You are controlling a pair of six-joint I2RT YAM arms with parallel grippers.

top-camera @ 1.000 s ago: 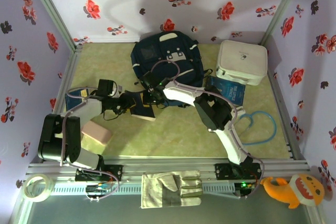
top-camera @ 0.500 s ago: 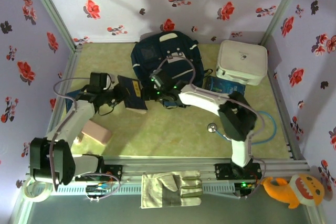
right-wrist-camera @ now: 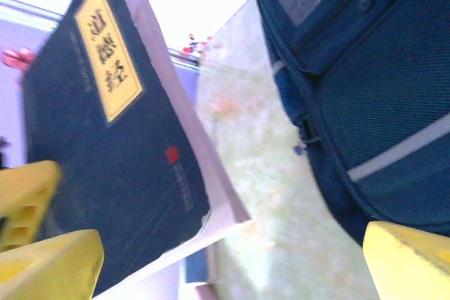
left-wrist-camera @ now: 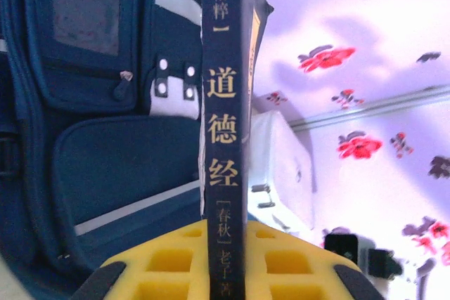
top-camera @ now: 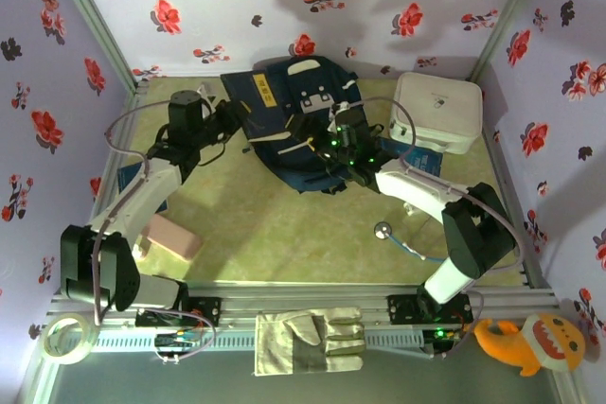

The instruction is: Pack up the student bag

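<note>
Far middle of the table [top-camera: 284,234], close to the flowered back wall: a navy backpack [top-camera: 327,87], lying flat with its pockets and white patches facing up.

Left claw [top-camera: 227,113] clamped on a dark book [top-camera: 258,94] with a yellow label, held over the backpack's left edge. Seen from the left wrist: the book's spine [left-wrist-camera: 223,138] upright with gold lettering, pinched at its lower end between the yellow pads [left-wrist-camera: 162,265]. To the left of the spine, the backpack [left-wrist-camera: 105,166] with a grey panel and a white stripe. To the right and behind, a white case [left-wrist-camera: 281,173].

Right claw [top-camera: 322,144] above the near part of the backpack, fingers spread wide, gripping nothing. Touching the fabric or just clear of it: cannot tell. Seen from the right wrist: yellow fingertips [right-wrist-camera: 49,265] at the two lower corners, well apart. At the left, the book [right-wrist-camera: 105,152] slanting. At the right, the backpack [right-wrist-camera: 380,103] with a zip pull. Bare table between them.

Elsewhere in the top view:
- the white case [top-camera: 436,111] just beside the backpack on the right
- a blue book [top-camera: 421,160] in front of the case, partly under the right arm
- a stethoscope [top-camera: 383,230] on the table near the right arm
- a pink block [top-camera: 175,237] near the left arm
- a work glove [top-camera: 311,340] on the front rail
- a roll of tape [top-camera: 66,338] at the near left corner
- an orange plush toy [top-camera: 530,342] at the near right corner
</note>
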